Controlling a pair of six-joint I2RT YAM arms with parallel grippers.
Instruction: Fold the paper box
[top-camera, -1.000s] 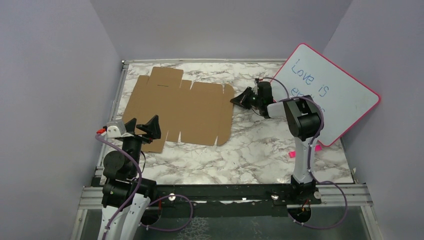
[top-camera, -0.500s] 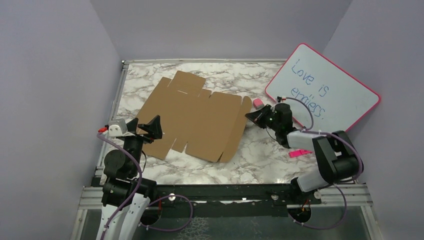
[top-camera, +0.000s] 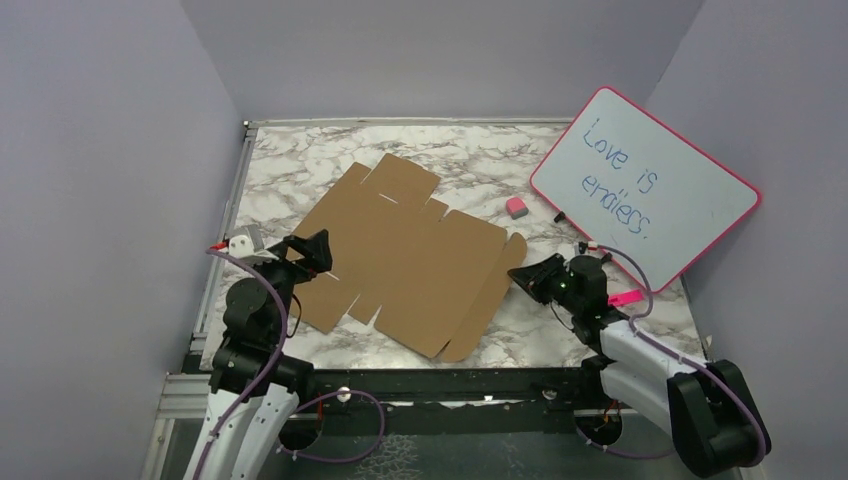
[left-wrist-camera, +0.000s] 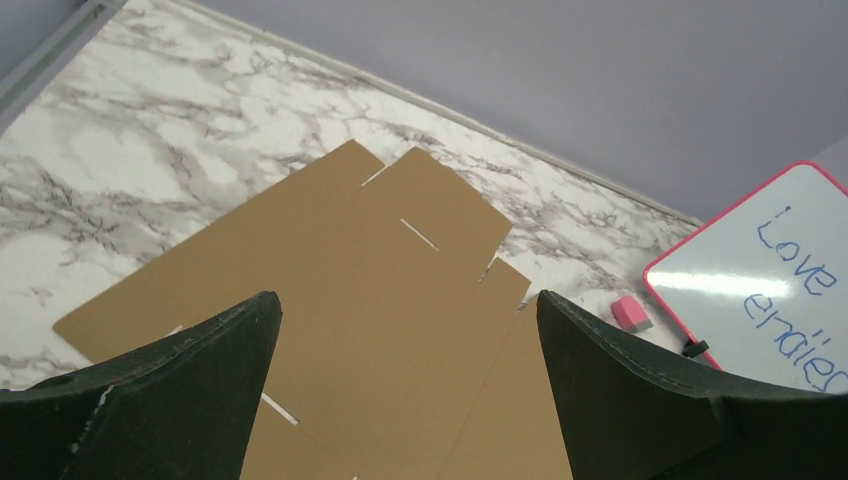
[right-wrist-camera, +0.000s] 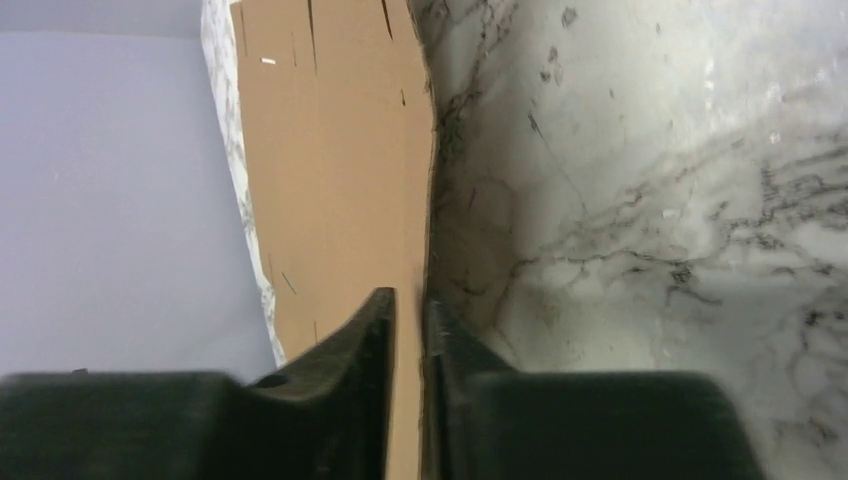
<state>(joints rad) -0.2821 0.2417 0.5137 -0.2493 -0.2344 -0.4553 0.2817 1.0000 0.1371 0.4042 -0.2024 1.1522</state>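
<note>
The left gripper (top-camera: 297, 252) is hanging over the left end of the paper box (top-camera: 410, 255), jaws spread wide and holding nothing. The box is lying flat and unfolded on the marble table (top-camera: 470, 150), a plain brown die-cut sheet with flaps and slits, turned diagonally. The right gripper (top-camera: 527, 277) is sitting at its right edge, jaws a narrow slit apart around that edge; whether they are pinching it is unclear.

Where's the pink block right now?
In the top view the pink block lies on the table right of centre, between the paper box and the whiteboard.
</note>
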